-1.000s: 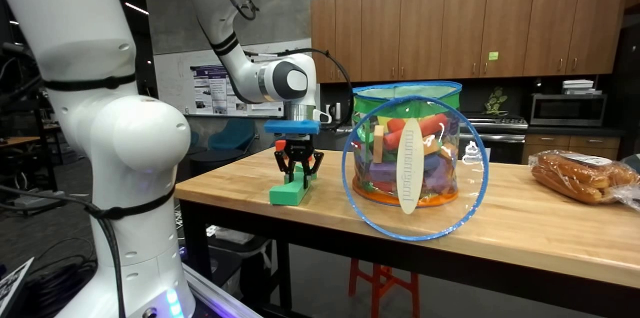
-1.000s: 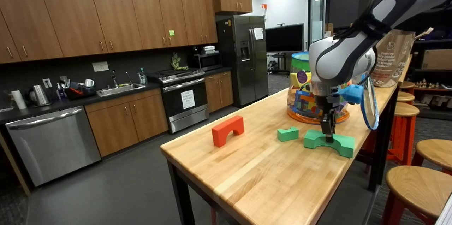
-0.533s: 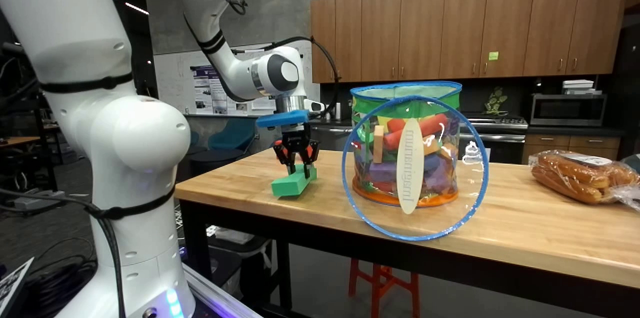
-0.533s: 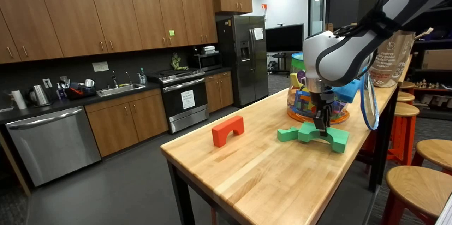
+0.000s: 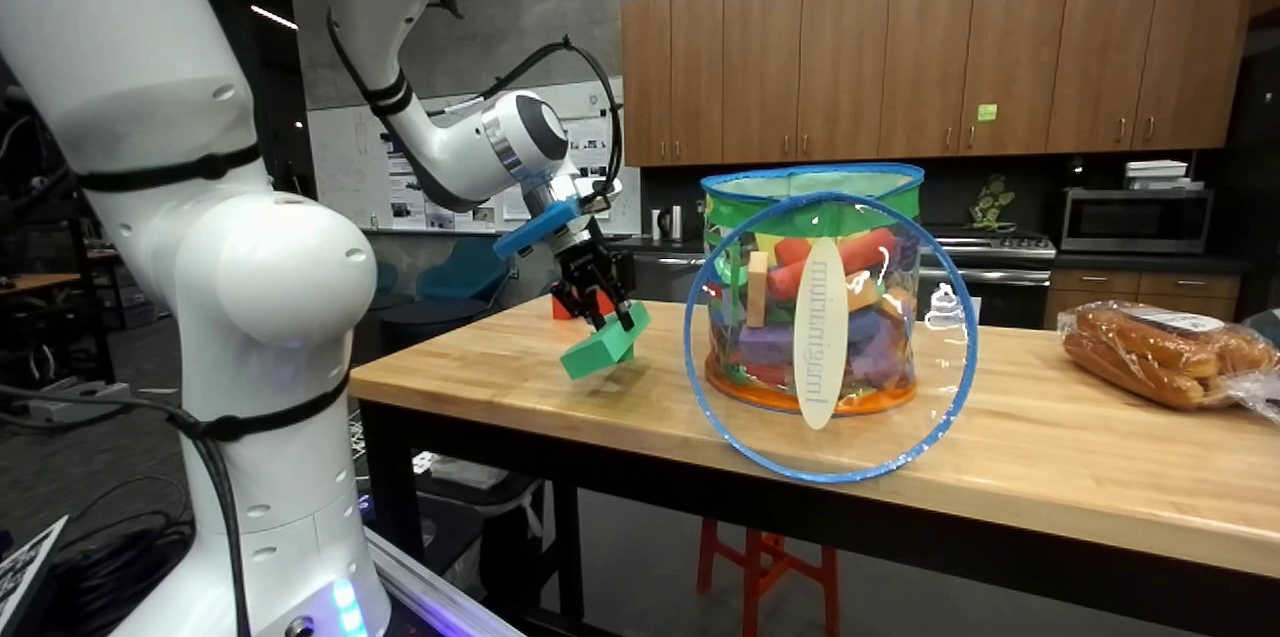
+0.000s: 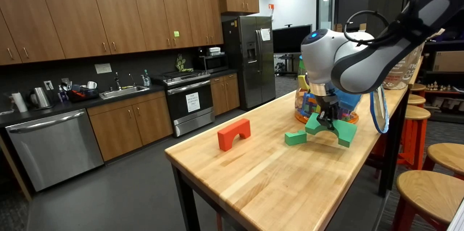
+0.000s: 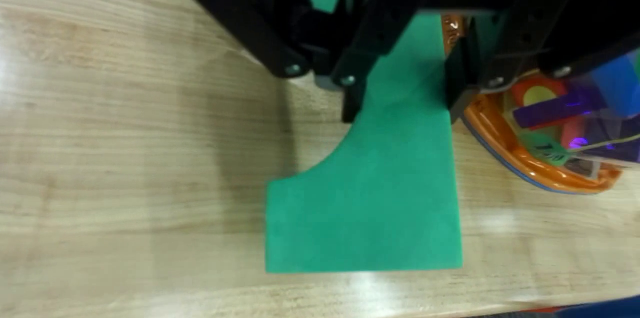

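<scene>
Stove (image 6: 179, 104), paper sheet (image 6: 193, 102) on its front, microwave (image 6: 216, 63) just right of stove, dark fridge (image 6: 266, 67) further right of it, sink (image 6: 127, 93) left of stove, dishwasher (image 6: 56, 144) well left.

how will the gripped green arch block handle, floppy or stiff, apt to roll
Probably stiff: the green arch block shows straight, unbent edges while the gripper pinches only its middle. It could pivot in that grip, since both ends stick out beyond it. Rolling seems unlikely, given its flat sides.

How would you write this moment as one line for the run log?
gripper: closed on green arch block | pose: tilted, above table | on table: small green block, red arch block, clear bin of blocks
</scene>
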`<state>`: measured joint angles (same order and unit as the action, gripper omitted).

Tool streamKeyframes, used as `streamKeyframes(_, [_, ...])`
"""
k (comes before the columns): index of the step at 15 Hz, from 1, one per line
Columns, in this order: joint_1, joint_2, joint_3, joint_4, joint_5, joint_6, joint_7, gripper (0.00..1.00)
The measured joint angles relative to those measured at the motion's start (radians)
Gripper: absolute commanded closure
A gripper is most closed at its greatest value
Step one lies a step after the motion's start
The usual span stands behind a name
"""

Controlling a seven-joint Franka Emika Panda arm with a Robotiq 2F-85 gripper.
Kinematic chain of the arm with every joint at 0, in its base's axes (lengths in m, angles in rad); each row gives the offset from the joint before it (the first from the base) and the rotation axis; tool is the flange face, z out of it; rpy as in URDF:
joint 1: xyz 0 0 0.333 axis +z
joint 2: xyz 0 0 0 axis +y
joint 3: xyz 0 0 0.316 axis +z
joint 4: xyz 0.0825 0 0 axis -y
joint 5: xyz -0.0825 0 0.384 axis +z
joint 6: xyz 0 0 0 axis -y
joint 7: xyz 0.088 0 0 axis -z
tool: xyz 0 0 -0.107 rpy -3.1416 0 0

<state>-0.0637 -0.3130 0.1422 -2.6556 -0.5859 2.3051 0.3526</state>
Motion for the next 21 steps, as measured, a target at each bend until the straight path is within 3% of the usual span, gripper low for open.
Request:
streamKeyframes(4, [-0.004,0.003,0.043,0.0,-0.15,-0.074,0.191,0.85])
streamKeyframes(9, [0.01,0.025,0.057,0.0,-0.246,-0.146,0.324,0.85])
streamKeyframes(21, [0.115,0.166,0.058,0.059,-0.351,-0.271,0.517,0.85])
